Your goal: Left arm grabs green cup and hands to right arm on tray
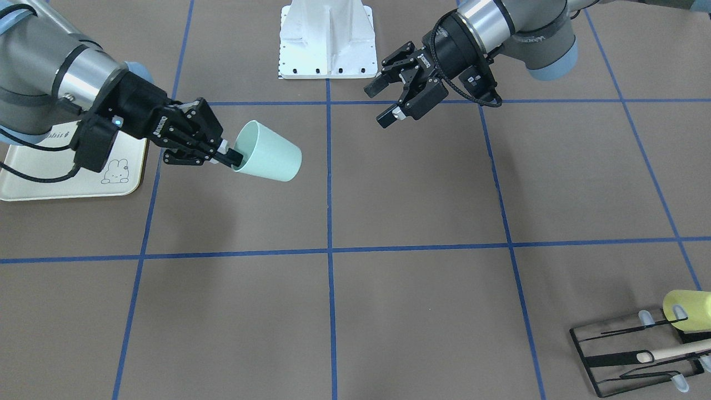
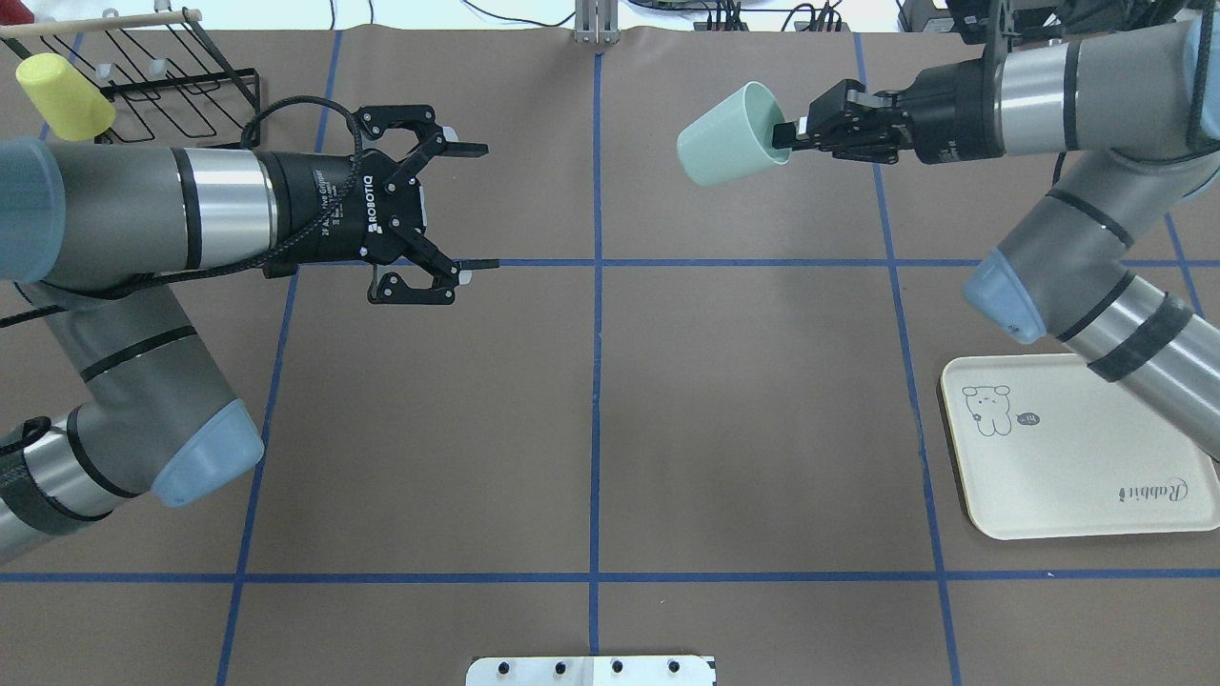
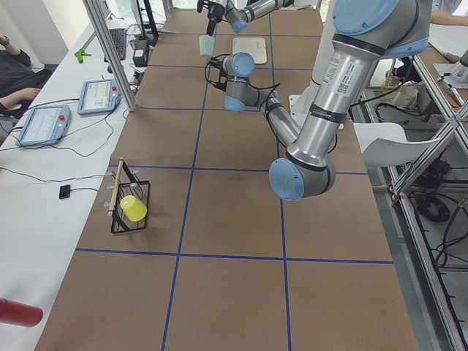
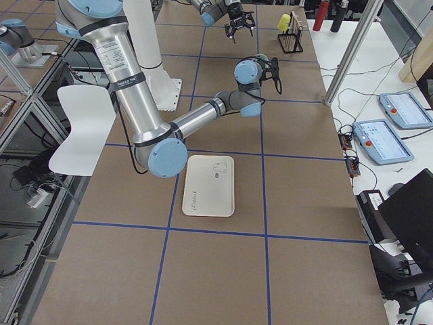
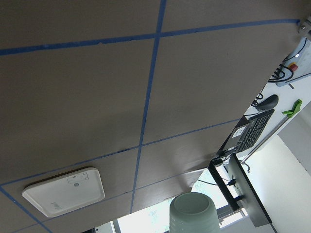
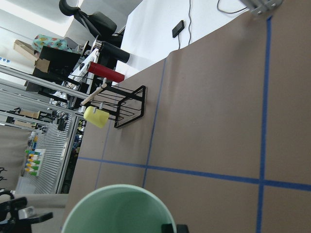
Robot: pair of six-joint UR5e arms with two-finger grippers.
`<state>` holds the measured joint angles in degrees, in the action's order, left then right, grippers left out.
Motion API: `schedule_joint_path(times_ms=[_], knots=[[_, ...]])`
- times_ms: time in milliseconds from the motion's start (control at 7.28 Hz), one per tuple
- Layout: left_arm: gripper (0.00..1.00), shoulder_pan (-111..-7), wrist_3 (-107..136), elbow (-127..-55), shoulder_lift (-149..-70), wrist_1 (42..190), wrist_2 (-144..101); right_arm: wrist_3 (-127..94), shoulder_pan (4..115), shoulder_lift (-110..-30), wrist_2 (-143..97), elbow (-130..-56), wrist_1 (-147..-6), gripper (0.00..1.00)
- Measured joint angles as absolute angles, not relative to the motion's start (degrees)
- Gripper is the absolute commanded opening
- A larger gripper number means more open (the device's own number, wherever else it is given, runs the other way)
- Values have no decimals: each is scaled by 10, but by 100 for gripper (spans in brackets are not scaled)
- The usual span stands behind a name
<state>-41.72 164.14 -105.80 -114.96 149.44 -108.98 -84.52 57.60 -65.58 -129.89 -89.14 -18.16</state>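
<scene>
The pale mint-green cup hangs on its side above the table, mouth toward the right arm. My right gripper is shut on its rim, one finger inside the mouth; in the front-facing view the gripper and cup are at the left. The cup's rim fills the bottom of the right wrist view. My left gripper is open and empty, well apart from the cup, also seen in the front-facing view. The cream tray lies flat under the right arm's forearm.
A black wire rack with a yellow-green cup on it stands at the far left corner. The white robot base is at the near middle edge. Blue tape lines grid the brown table.
</scene>
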Motion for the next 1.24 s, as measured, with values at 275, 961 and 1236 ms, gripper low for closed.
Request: schedule_joint_path(times_ms=[275, 961, 1236], knots=[[100, -438, 1516, -1058, -1147, 1482, -1092, -723, 634, -666, -1360, -872, -264, 0], [100, -499, 1189, -1070, -1148, 1380, -1115, -445, 687, -704, -1363, -874, -480, 0], [100, -536, 1076, -1079, -1148, 1309, -1141, -330, 699, -731, -1359, -885, -568, 0]])
